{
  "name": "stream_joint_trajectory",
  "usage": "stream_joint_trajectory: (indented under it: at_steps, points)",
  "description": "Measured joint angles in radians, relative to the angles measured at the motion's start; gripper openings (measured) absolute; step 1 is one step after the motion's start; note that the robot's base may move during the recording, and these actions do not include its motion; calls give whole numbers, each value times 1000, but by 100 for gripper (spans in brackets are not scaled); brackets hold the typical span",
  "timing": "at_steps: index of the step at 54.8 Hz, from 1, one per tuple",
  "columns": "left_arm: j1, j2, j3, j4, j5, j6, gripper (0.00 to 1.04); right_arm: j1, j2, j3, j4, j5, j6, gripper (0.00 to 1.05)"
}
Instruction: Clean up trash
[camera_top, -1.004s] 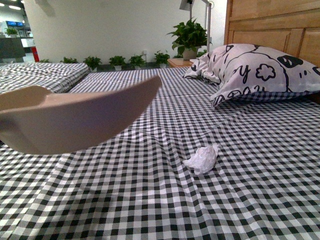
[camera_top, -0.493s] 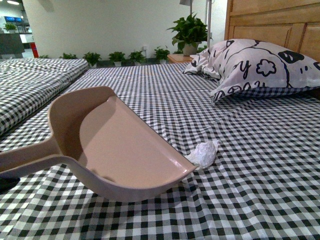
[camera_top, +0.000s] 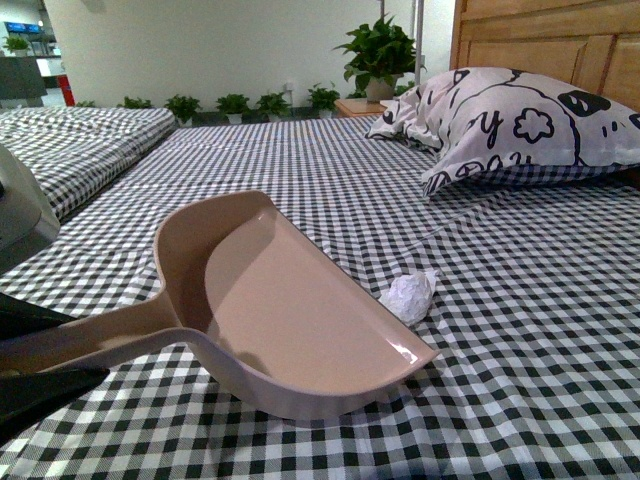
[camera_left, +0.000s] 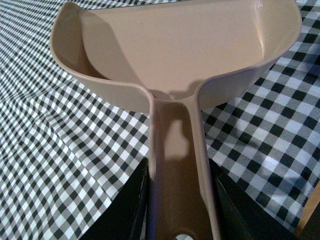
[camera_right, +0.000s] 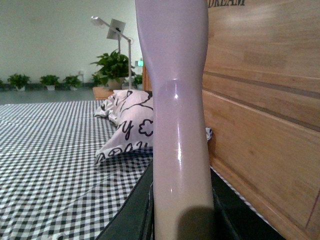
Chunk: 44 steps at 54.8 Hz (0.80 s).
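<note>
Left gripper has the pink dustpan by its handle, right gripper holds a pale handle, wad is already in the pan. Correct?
Wrong on the wad: it lies on the checked sheet just past the lip of the dustpan, which is empty, as the front view shows. The left gripper does grip the dustpan's handle, and the right gripper a pale handle.

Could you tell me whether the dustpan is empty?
Empty: the dustpan is bare inside; the trash lies on the sheet beside its lip.

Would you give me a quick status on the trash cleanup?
Left gripper shut on pink dustpan handle. Right gripper shut on pale plastic handle. Paper wad on checked sheet at dustpan lip, not yet inside. Nothing between.
</note>
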Motion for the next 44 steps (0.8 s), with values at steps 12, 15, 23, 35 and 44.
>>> stream_joint_trajectory:
  at_steps: [12, 15, 23, 35, 44]
  points:
    - [-14, 31, 0, 0, 10, -46, 29, 0, 0, 0, 0, 0, 0, 20]
    - [-15, 39, 0, -4, 18, -56, 29, 0, 0, 0, 0, 0, 0, 20]
    - [-14, 52, 0, -68, 39, -82, 29, 0, 0, 0, 0, 0, 0, 20]
    - [6, 81, 2, -84, 51, -111, 29, 0, 0, 0, 0, 0, 0, 20]
    - [6, 81, 4, -84, 51, -112, 29, 0, 0, 0, 0, 0, 0, 20]
